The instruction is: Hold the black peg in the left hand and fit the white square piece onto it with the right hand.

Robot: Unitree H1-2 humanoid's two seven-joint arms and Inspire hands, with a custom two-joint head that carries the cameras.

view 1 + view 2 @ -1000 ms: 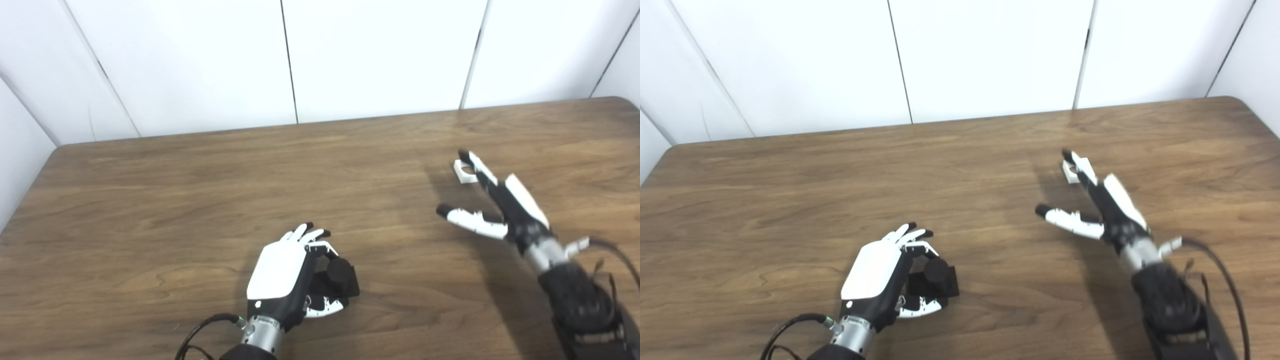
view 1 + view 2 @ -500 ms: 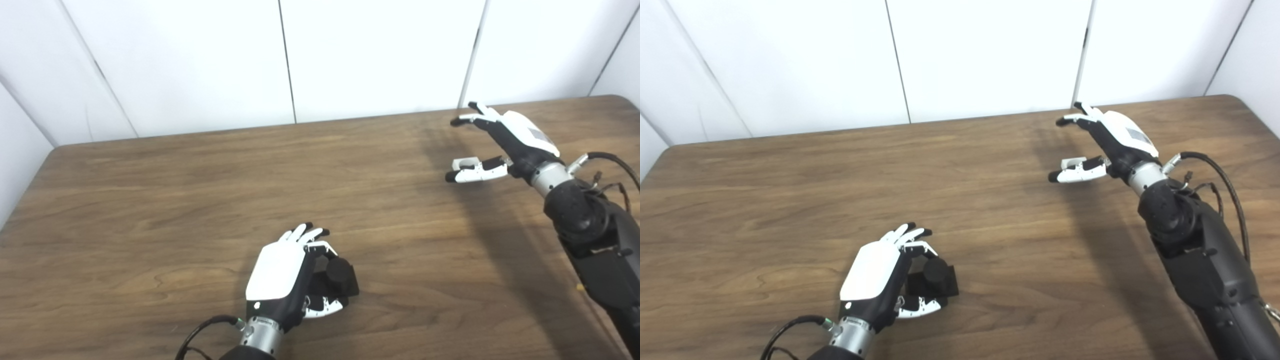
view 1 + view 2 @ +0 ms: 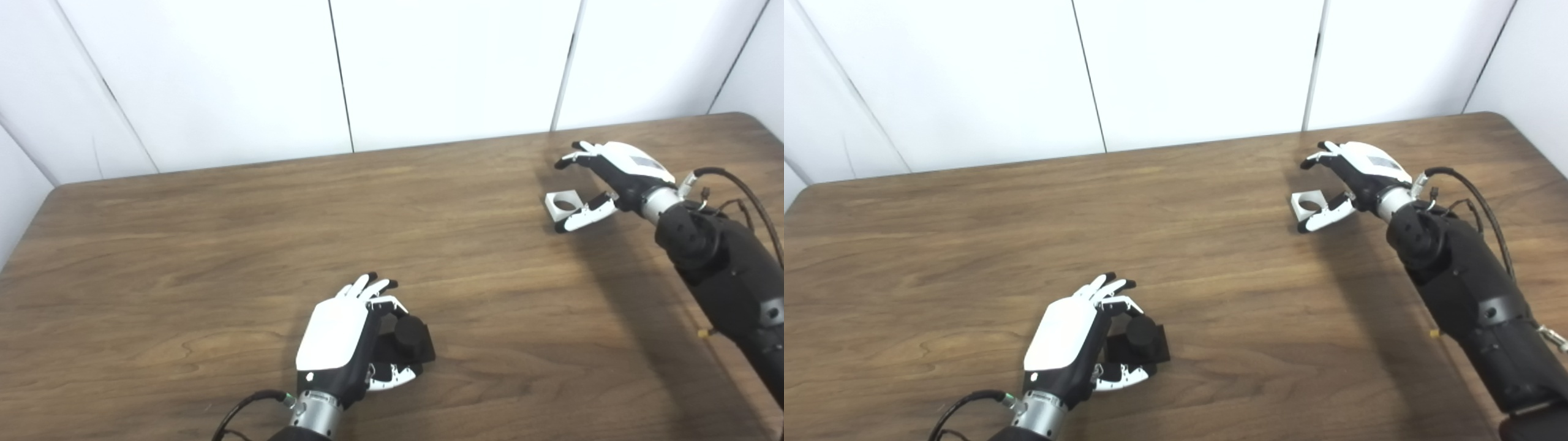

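Note:
The black peg (image 3: pixel 411 339), a round stub on a square base, rests on the table near the front. My left hand (image 3: pixel 340 340) is curled around it, fingers over the far side and thumb at the near side. The white square piece (image 3: pixel 563 204), with a round hole in it, lies flat on the table at the far right. My right hand (image 3: pixel 614 176) hovers open just right of it, fingers arched above its far edge. The thumb (image 3: pixel 579 217) lies against its near right corner.
The brown wooden table (image 3: pixel 184 245) ends at white wall panels along the back. Its rounded right corner is close behind the right hand. A black cable (image 3: pixel 735 190) loops off the right forearm.
The right hand has moved toward the back of the table, turned over, and come down beside the white piece with its thumb at the piece's corner. The camera has shifted a little. The left hand has stayed still.

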